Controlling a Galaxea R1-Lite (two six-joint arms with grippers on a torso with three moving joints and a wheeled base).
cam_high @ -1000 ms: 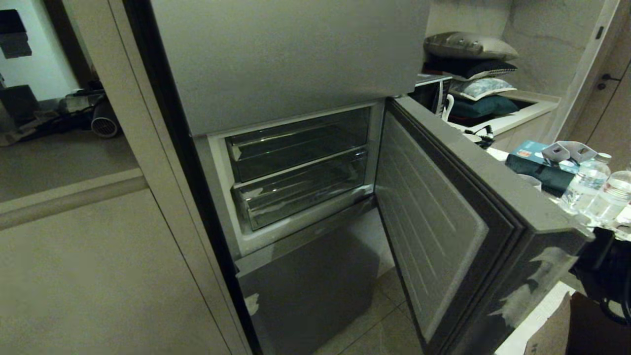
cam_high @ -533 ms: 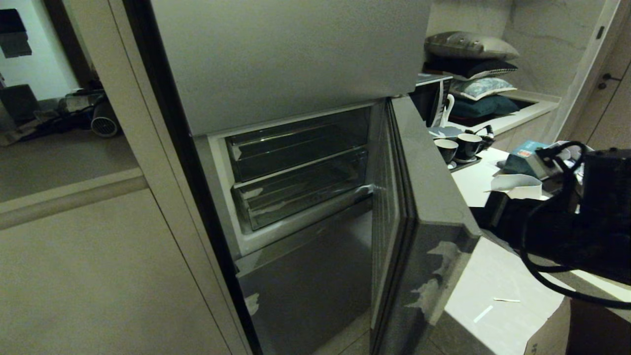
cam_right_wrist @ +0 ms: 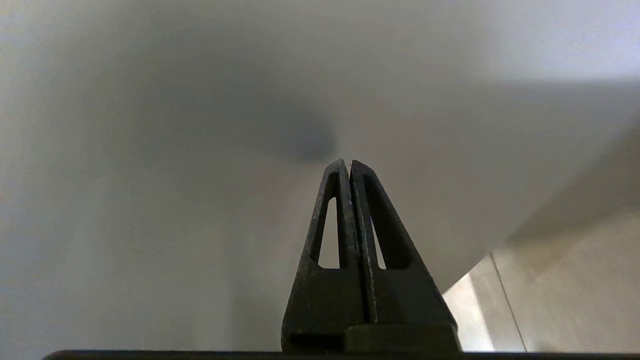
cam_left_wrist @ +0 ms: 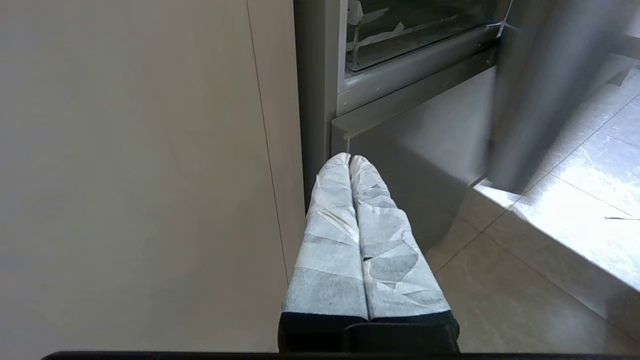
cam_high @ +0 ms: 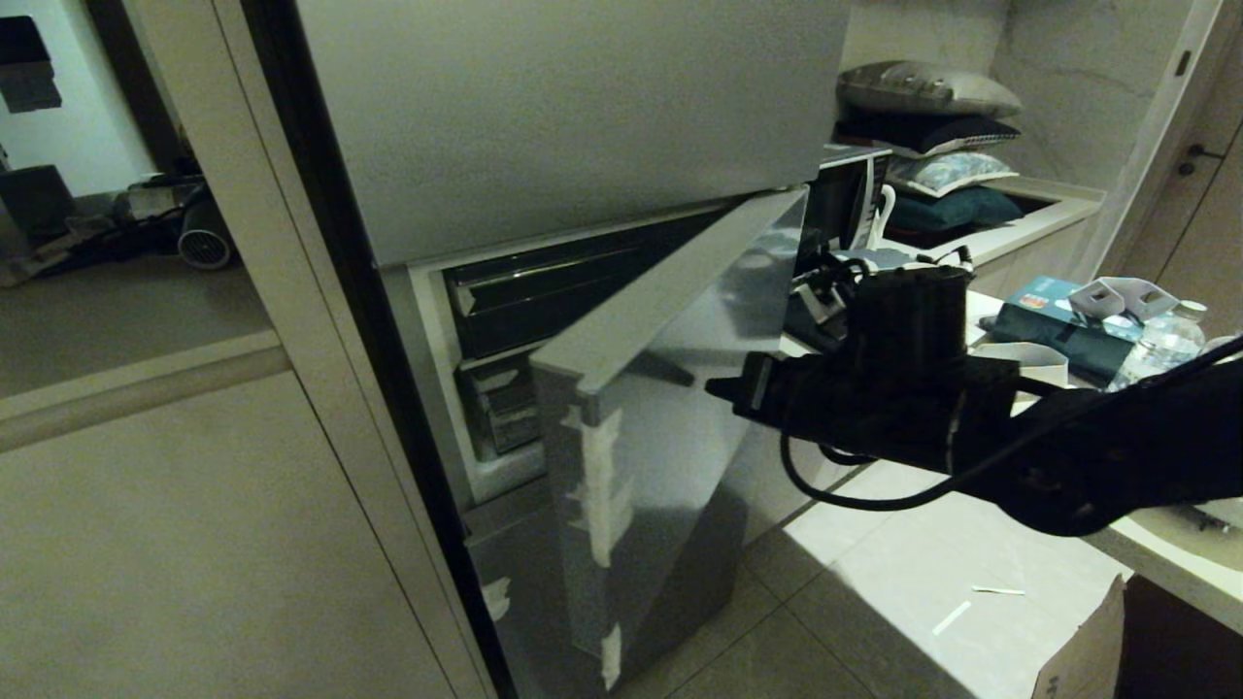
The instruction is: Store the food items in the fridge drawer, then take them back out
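Two clear drawers, upper (cam_high: 544, 291) and fridge drawer (cam_high: 505, 408), sit stacked beyond the right tool (cam_high: 701, 381); their contents cannot be made out. That tool, fingers together, tips at the half-swung fridge door (cam_high: 660, 427). Open floor (cam_high: 874, 582) lies beneath. Left tool (cam_left_wrist: 350, 159), together, hangs beside the lower door (cam_left_wrist: 420, 140).

**Fridge drawer half hidden behind the door**

The fridge drawer (cam_high: 495, 413) sits pushed in, the lower of two stacked drawers in the fridge's open middle compartment. Only its left end shows in the head view, with clear plastic and white tape scraps on the front lip. The food items are not visible in any view.
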